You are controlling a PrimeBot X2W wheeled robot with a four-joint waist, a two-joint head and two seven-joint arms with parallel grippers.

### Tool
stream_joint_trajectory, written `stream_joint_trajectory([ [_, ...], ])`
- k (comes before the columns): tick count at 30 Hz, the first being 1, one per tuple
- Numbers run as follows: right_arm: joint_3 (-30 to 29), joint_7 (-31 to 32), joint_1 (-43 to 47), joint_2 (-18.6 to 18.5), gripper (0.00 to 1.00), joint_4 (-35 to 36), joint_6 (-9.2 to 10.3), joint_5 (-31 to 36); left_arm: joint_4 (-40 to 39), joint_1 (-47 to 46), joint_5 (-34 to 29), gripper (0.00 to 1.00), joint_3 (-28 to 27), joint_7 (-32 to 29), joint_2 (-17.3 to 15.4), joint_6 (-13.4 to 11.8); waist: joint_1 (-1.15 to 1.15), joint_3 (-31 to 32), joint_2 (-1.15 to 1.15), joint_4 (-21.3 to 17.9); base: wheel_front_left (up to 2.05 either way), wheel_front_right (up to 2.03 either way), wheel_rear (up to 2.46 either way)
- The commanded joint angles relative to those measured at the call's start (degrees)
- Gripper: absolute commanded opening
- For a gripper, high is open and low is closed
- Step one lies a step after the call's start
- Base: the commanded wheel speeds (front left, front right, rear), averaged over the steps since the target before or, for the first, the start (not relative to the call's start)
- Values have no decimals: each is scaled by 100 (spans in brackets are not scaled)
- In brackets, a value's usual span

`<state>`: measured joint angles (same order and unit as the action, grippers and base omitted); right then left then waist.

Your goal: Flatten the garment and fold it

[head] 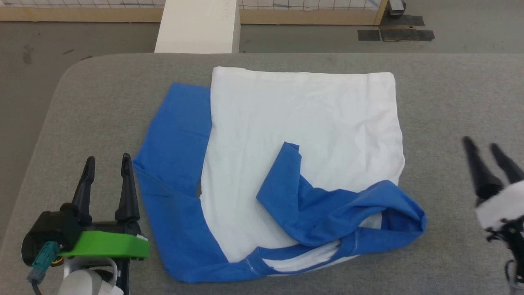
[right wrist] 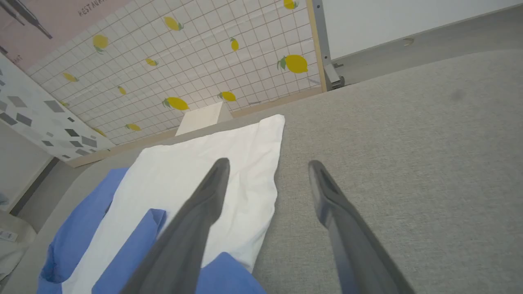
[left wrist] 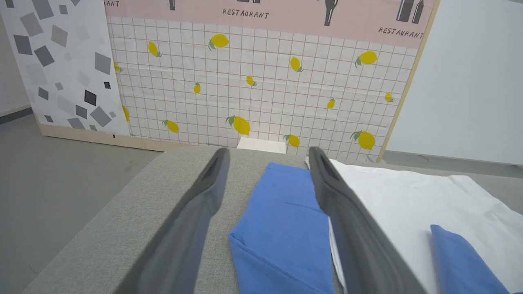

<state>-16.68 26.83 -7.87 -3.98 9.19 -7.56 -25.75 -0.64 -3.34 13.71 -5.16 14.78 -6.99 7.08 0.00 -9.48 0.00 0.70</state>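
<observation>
Left pincer [head: 108, 158] sits at the near left of the grey fabric-covered table [head: 102, 90], its two dark fingers spread wide with nothing between them, tips just beside the blue cloth. Over on the right, the right pincer [head: 480, 143] hangs off the cloth's edge, fingers parted too and gripping nothing. Between them lies the soft white cotton T-shirt with royal-blue sleeves [head: 303, 114], mid-table, collar end near, straight hem far. Its right sleeve [head: 327, 205] is thrown in across the white body, and it's bunched up at the near right shoulder. The left sleeve [head: 176, 135] lies spread out flat to the left. My read: the body is flat enough, and the left side looks like the next to come in. To do it well, pinch that sleeve at its outer edge, catching both layers. Lift it only a little, carry it rightward over the body, and lay it down without dragging the white panel. That rumpled right shoulder wants smoothing first, or the fold will sit lumpy. As for containers, I see no bin or basket on the table. The plain white block [head: 198, 24] past the far edge shows closed faces, so I can't tell whether it holds anything.
</observation>
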Motion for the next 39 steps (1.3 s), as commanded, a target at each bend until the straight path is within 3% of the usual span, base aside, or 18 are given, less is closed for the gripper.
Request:
stream_joint_trajectory([
  [1, -199, -53, 84, 54, 100, 9, 8, 52, 5, 59, 36, 100, -11, 22, -16, 41, 0, -3, 0, -20, 0, 0, 0],
  [7, -628, -119, 119, 105, 100, -260, 8, 147, 231, 50, 73, 100, -16, 18, 4, 25, 0, -13, 0, -84, 0, 0, 0],
  [10, -671, -152, 55, 108, 100, -370, 8, 87, 492, -254, 108, 100, 7, -283, -23, -37, 0, -101, 0, -93, 0, 0, 0],
  [15, -599, -120, -139, 109, 100, -391, 8, 122, 1301, -1544, 164, 100, 43, -1584, -254, -243, 0, -415, 0, -162, 0, 0, 0],
  [21, -363, -12, -448, 110, 100, -263, 8, 208, 2470, -3355, 237, 100, 201, -3027, -760, -169, 0, -1014, 0, -474, 0, 0, 0],
  [26, -298, -19, -542, 110, 100, -189, 8, 185, 3077, -4427, 278, 100, 358, -3813, -966, -122, 0, -1533, 0, -709, 0, 0, 0],
  [32, -248, -100, -494, 110, 100, -184, 8, 194, 3668, -5087, -76, 100, 771, -4595, -1235, -158, 0, -1903, 0, -848, 0, 0, 0],
  [39, -231, -189, -535, 110, 100, -104, 8, 326, 4246, -5109, -254, 100, 1101, -5876, -1458, -153, 0, -2032, 0, -867, 0, 0, 0],
])
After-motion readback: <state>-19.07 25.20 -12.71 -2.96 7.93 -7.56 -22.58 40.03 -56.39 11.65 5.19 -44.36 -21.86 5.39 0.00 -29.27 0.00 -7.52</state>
